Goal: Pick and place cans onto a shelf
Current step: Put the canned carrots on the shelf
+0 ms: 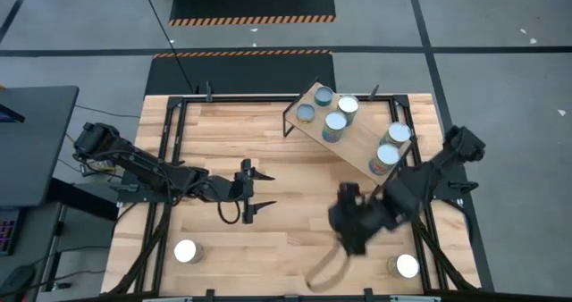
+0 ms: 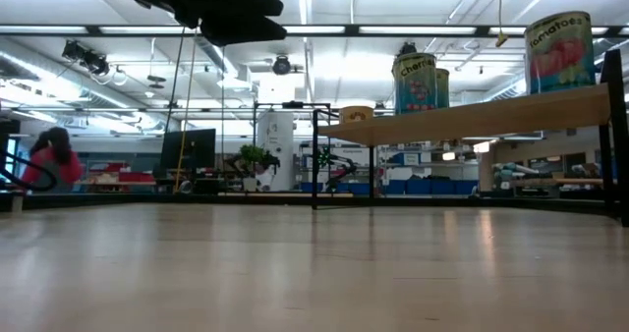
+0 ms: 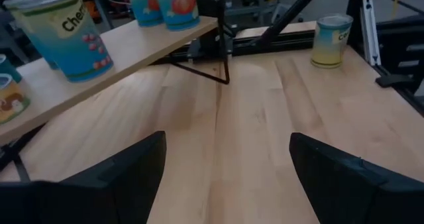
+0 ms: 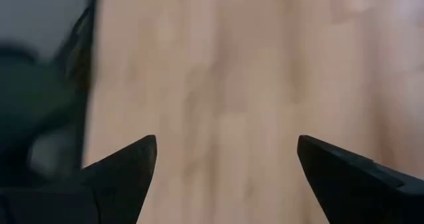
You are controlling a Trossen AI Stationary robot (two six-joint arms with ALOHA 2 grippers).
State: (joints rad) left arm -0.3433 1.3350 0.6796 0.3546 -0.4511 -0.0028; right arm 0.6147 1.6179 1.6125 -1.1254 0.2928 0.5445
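Shelf (image 1: 350, 132) carried six cans while two cans (image 1: 187, 251) stood well apart from it on the surface (image 1: 295, 248); both end effectors, left (image 1: 261, 188) and right (image 1: 344, 235), were spread and empty, so fetching another can apparently came next.

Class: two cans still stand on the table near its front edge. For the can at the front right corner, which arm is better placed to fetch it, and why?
The right. Its open, empty pincer hangs near that can, while the left pincer, also open, waits mid-table, nearer the other can.
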